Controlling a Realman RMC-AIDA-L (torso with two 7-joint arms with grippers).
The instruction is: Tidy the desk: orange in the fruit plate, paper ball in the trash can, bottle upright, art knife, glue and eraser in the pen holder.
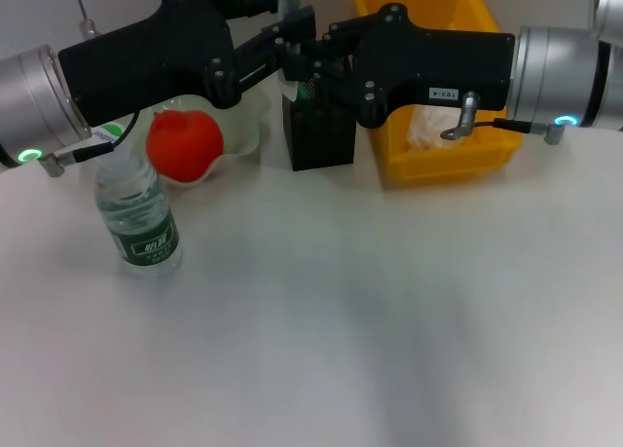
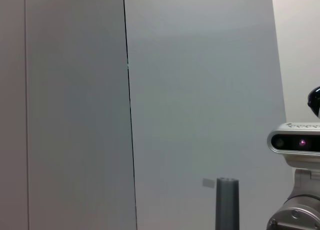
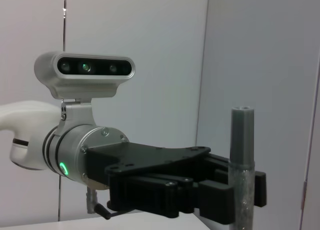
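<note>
we see the pen holder (image 1: 318, 130) at the back middle of the table (image 1: 370, 311), with the trash can (image 1: 443, 126) just to its right, the paper ball (image 1: 428, 130) lying inside. left of the holder sits the fruit plate (image 1: 238, 126) with the orange (image 1: 183, 143) on it, and the bottle (image 1: 139, 215) stands upright in front of the plate, nearer us.

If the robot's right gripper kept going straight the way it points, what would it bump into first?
Probably the left gripper, which faces the right gripper just above the black mesh pen holder and is closing on a grey upright stick. Depth is hard to judge.
</note>
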